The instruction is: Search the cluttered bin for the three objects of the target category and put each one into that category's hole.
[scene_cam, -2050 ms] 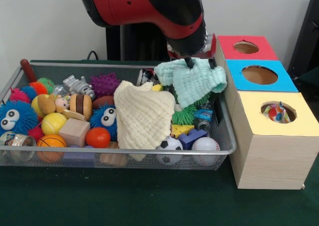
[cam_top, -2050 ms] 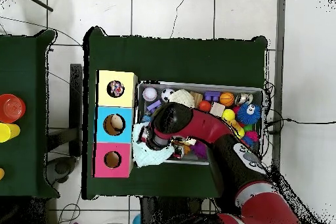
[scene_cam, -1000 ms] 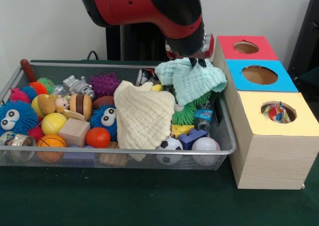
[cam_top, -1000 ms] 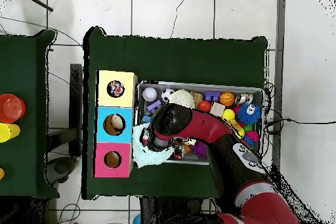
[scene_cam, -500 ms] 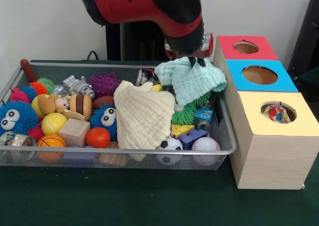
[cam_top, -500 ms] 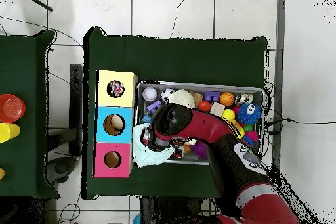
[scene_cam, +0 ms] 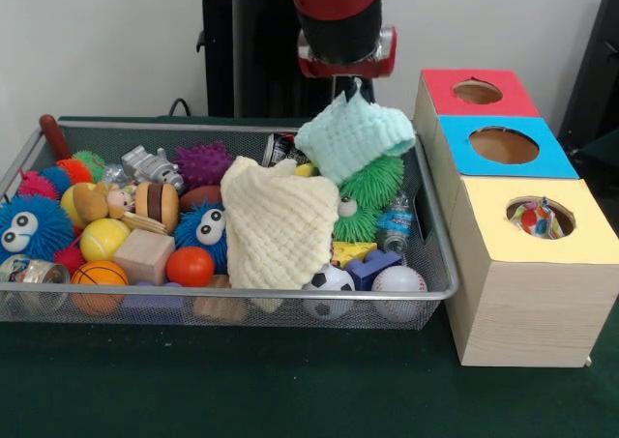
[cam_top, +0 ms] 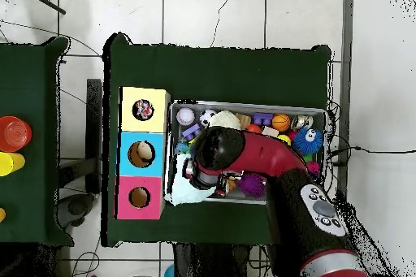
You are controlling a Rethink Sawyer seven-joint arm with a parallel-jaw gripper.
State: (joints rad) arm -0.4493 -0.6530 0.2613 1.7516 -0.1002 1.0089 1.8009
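Observation:
A mint green cloth (scene_cam: 353, 138) hangs bunched from my gripper (scene_cam: 347, 92), which is shut on its top fold above the far right corner of the wire bin (scene_cam: 242, 294). The cloth is partly lifted but still rests on the toys below. A cream cloth (scene_cam: 280, 225) lies draped over the toys in the bin's middle. To the right stand the red box (scene_cam: 474, 92), blue box (scene_cam: 503, 146) and yellow box (scene_cam: 537, 230), each with a round hole. From overhead, the mint cloth (cam_top: 185, 192) shows beside the red box (cam_top: 140, 197), with the arm hiding the gripper.
Under the hanging cloth sits a green spiky ball (scene_cam: 368, 191). Also in the bin are a baseball (scene_cam: 398, 281), a soccer ball (scene_cam: 329, 281), a wooden block (scene_cam: 143, 255), blue fuzzy balls and several other toys. The yellow box's hole holds a colourful item (scene_cam: 535, 218).
My gripper has risen with the mint cloth, lifting it partly off the bin's contents and uncovering the green spiky ball. The cream cloth and toys have not moved.

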